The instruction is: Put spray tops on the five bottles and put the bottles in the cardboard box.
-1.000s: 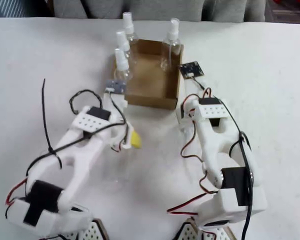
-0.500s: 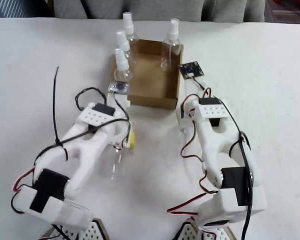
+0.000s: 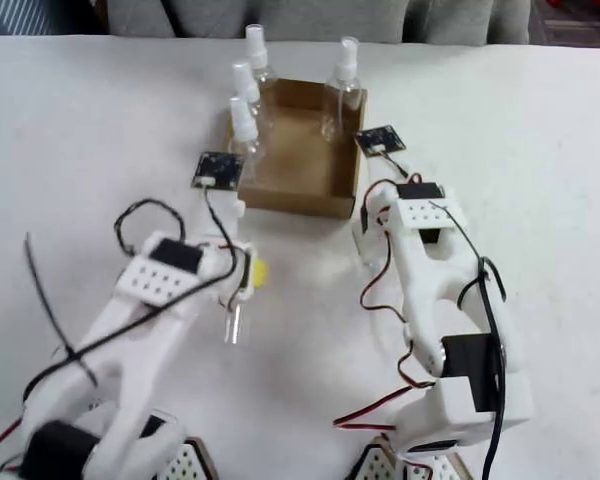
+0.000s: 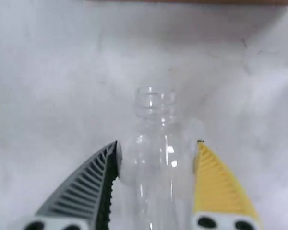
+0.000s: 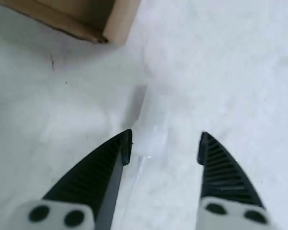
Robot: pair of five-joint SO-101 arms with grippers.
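1. Your left gripper [image 4: 158,143]: jaws closed on the uncapped clear bottle [image 4: 154,110], near the front wall of the cardboard box [image 3: 295,200].
2. Your right gripper [image 5: 166,133]: jaws wide apart and holding nothing, over a spray top [image 5: 151,120] lying on the table [image 3: 80,100] beside the box corner.

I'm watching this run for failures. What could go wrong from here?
1. The left gripper holds the uncapped bottle by its smooth clear body; it may slip or twist when a top is pushed on.
2. The spray top lies pale on the white table between the right gripper's open fingers; the grasp could miss or catch only its thin tube.
3. Four capped bottles stand at the cardboard box; a careless placement could topple them.
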